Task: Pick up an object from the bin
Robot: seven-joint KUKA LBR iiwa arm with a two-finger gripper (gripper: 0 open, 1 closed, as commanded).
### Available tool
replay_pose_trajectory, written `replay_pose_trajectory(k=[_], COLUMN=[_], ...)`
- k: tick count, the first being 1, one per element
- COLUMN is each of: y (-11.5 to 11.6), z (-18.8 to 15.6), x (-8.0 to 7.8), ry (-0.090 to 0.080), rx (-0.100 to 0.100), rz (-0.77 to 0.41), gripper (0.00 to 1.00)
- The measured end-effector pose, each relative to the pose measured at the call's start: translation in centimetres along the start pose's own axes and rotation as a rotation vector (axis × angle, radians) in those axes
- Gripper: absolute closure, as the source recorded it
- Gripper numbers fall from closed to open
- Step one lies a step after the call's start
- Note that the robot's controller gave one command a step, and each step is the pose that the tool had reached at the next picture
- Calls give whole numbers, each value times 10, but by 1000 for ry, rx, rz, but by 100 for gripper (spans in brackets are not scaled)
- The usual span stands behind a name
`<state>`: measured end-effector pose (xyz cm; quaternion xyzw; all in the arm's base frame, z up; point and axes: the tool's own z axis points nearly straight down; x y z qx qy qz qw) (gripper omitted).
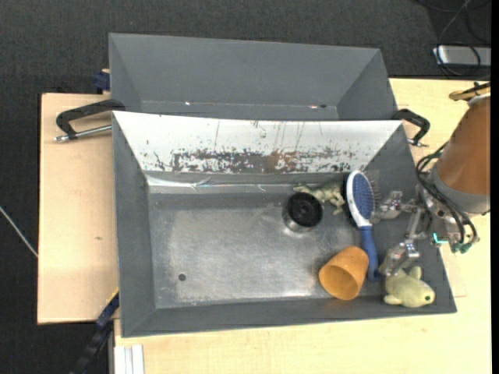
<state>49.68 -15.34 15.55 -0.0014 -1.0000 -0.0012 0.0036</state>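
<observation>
My gripper hangs over the bin's right side, open, with one fingertip near the brush head and the other just above the plush toy. Nothing sits between its fingers. A blue hairbrush with a blue bristle pad lies just to its left, its handle running down toward the front. An orange cup lies on its side at the handle's lower end. A pale yellow plush toy rests in the front right corner, right under the lower finger.
A black round object sits mid-bin near the back wall, with a small greenish thing beside it. The arm's orange cover and cables hang over the right rim. The bin's left half has bare floor.
</observation>
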Motion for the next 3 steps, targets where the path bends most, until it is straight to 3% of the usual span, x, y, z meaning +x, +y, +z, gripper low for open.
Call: replay_pose_trajectory(k=[1, 2, 3], y=[39, 37, 49], z=[86, 83, -76], x=[-9, -11, -15], ry=[-10, -16, -22], rx=[0, 4, 6], rz=[44, 44, -90], gripper=[0, 100, 100])
